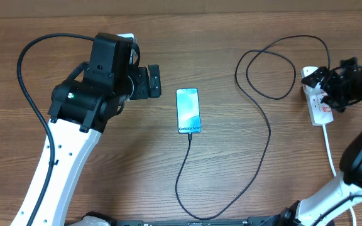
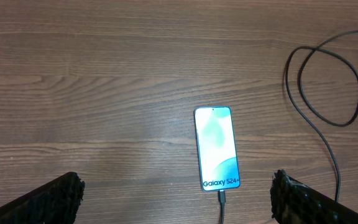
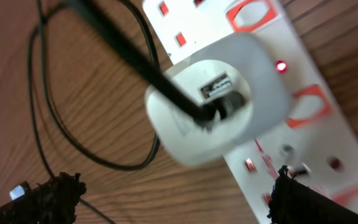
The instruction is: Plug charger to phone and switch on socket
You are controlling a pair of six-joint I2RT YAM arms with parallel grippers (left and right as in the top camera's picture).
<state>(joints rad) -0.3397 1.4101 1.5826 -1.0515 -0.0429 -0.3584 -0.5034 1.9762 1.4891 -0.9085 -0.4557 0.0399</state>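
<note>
Left gripper [image 2: 176,190]: jaws at full spread, nothing between them, not touching anything. It hangs above the wooden table [image 2: 104,74].

- The phone [image 2: 216,148] lies flat ahead of it, inside the gap between the fingers [image 2: 48,202] and a bit closer to the right-hand one. Well clear of both.
- Screen is lit, light blue, and reads "Galaxy S24+".
- The charger cable [image 3: 135,55] has its small tip seated in the phone edge facing the gripper.
- From there the cable runs back under the gripper line, then swings out past the right-hand finger and up into a loose loop on the table.

Right gripper [image 3: 176,186]: also spread wide and empty, sitting close over the power strip [image 3: 303,134].

- The white adapter [image 3: 185,134] is plugged into the strip, straight ahead and roughly centred between the fingers [image 3: 306,202]. View is blurred.
- The cable's black USB end sits in the adapter face. The cable leaves up and to the left, away from the gripper.
- The strip runs diagonally, passing under the right-hand finger.
- A small red light [image 3: 281,66] glows on the strip, just beside the adapter on the right-hand side.
- The red switches [image 3: 309,106] sit along the strip ahead of the right-hand finger. Can't tell their rocker position.
- No finger contact with the strip is visible.
</note>
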